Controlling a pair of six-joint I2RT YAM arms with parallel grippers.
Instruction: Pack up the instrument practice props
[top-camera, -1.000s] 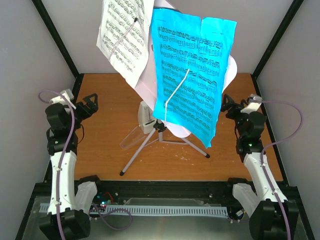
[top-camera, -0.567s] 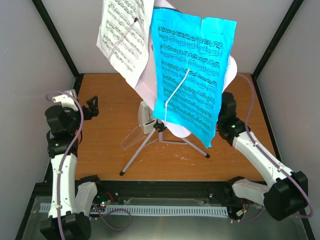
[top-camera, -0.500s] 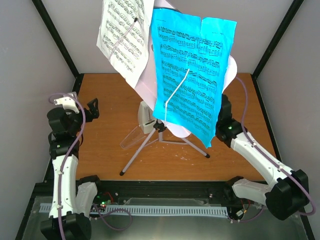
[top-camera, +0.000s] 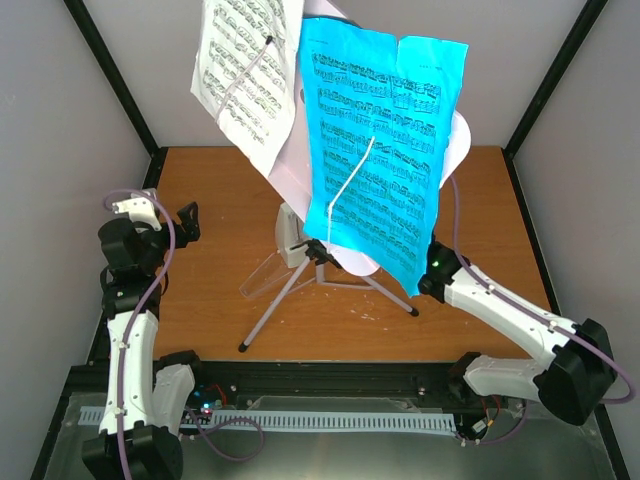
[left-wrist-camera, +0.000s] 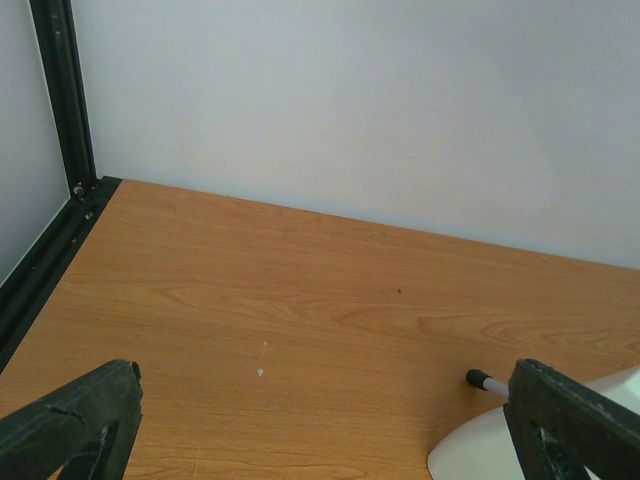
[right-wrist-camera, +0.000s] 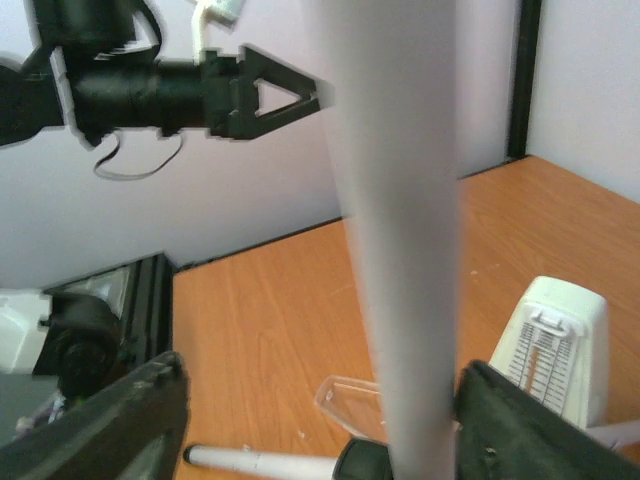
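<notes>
The white music stand (top-camera: 300, 170) stands mid-table on thin tripod legs (top-camera: 268, 315). It holds a bright blue page (top-camera: 375, 150) and a white page (top-camera: 245, 70). The white metronome (top-camera: 293, 238) stands behind the legs, and its clear cover (top-camera: 262, 275) lies beside it. My left gripper (top-camera: 185, 220) is open and empty at the left, also in its wrist view (left-wrist-camera: 322, 372). My right arm (top-camera: 480, 295) reaches under the blue page, which hides most of its gripper but not its fingertips. In the right wrist view the right gripper (right-wrist-camera: 322, 368) is open. A blurred pale upright band (right-wrist-camera: 395, 250) stands between its fingers. The metronome (right-wrist-camera: 555, 345) and cover (right-wrist-camera: 350, 400) lie beyond.
The workspace is a wooden table (top-camera: 200, 180) with grey walls and black corner posts (top-camera: 115, 80). A tripod foot (left-wrist-camera: 480, 380) and a white rounded edge (left-wrist-camera: 540, 445) show in the left wrist view. A tripod leg (right-wrist-camera: 260, 462) lies low in the right wrist view.
My right arm has swung from the right wall in towards the stand, its gripper going under the blue page. The blue page has shifted slightly. My left arm has turned a little.
</notes>
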